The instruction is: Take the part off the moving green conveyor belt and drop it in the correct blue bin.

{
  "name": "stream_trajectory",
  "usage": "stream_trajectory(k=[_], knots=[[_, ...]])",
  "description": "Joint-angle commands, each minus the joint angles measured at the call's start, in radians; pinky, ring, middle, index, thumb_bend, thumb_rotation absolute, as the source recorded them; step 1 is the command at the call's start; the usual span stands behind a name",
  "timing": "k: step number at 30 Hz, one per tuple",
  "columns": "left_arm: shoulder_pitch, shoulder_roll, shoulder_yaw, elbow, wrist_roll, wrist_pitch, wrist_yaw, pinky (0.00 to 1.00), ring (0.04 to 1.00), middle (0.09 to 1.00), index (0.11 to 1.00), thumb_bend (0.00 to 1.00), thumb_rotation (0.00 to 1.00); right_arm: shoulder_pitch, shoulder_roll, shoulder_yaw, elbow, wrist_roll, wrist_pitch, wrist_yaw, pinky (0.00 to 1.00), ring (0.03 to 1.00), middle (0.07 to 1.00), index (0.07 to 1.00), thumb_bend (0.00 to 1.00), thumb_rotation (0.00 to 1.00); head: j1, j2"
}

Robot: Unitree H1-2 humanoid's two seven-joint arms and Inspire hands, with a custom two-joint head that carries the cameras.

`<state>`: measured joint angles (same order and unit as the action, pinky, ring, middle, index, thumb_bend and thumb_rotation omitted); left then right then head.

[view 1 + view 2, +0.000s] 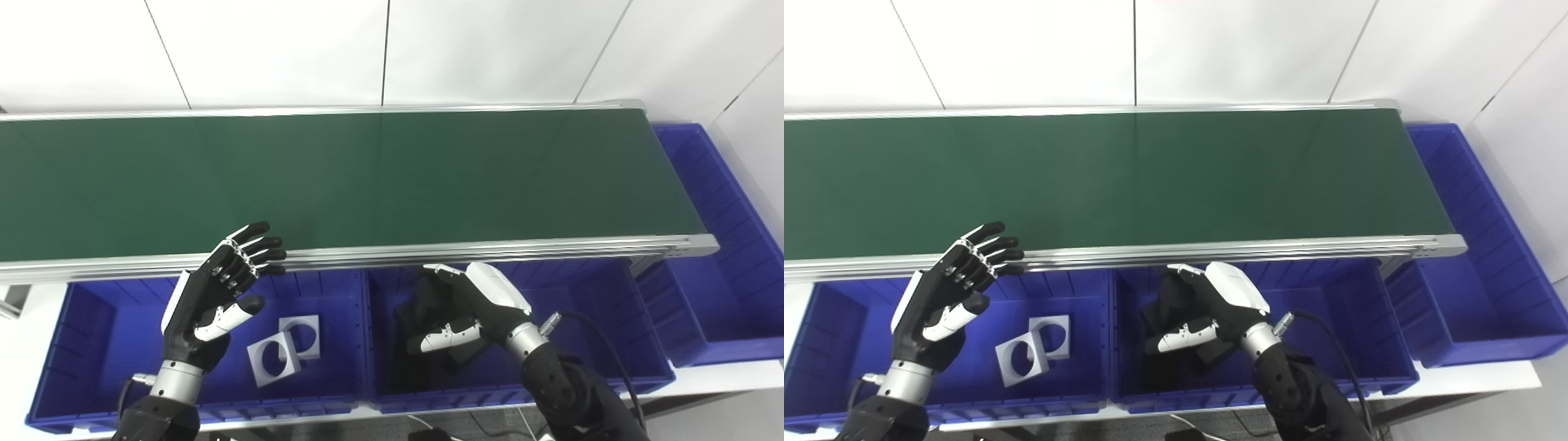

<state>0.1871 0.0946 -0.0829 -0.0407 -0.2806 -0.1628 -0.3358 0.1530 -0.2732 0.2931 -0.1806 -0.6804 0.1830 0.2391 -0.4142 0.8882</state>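
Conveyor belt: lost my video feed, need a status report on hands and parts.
Left hand open, above left bin. Right hand open over dark parts in middle bin. Belt bare.

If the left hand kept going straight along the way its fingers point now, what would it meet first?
The left hand has its fingers aimed up and right, tips at the conveyor's near aluminium rail. It would probably meet that rail first, then the bare green belt; height above the rail is unclear.

Belt (367,177): bare green surface.
Left robot hand (214,294): fingers spread, over left bin (92,343).
White parts (285,349): in left bin.
Right robot hand (471,312): over middle bin (600,318).
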Motion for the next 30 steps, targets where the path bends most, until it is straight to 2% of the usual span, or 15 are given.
stream_trajectory(k=[1,14,20,28,30], knots=[[-0.020,0.004,0.008,-0.013,0.002,-0.029,0.000,0.65,0.702,0.730,0.792,1.00,0.43,-0.017,-0.010,0.004,-0.027,-0.001,-0.020,-0.009,0.79,0.824,0.843,0.859,0.96,0.49,0.004,-0.003],[-0.014,-0.003,0.008,-0.020,0.003,-0.022,0.010,0.65,0.711,0.734,0.791,1.00,0.42,-0.020,-0.019,0.010,-0.027,0.010,-0.032,-0.015,0.82,0.859,0.876,0.885,1.00,0.55,0.009,-0.017],[-0.013,-0.003,0.008,-0.017,0.011,-0.036,0.009,0.65,0.707,0.734,0.792,1.00,0.43,-0.018,-0.023,0.007,-0.031,0.019,-0.035,-0.015,0.81,0.858,0.877,0.894,1.00,0.55,0.009,-0.018],[-0.009,-0.004,0.008,-0.025,0.012,-0.026,0.013,0.66,0.710,0.733,0.790,1.00,0.43,-0.016,-0.032,0.005,-0.052,0.044,-0.016,0.010,0.83,0.875,0.892,0.910,1.00,0.53,0.013,-0.016],[-0.008,-0.004,0.009,-0.027,0.011,-0.026,0.014,0.66,0.708,0.732,0.790,1.00,0.43,-0.014,-0.040,0.005,-0.075,0.059,0.003,0.040,0.83,0.879,0.895,0.916,1.00,0.53,0.016,-0.014]])
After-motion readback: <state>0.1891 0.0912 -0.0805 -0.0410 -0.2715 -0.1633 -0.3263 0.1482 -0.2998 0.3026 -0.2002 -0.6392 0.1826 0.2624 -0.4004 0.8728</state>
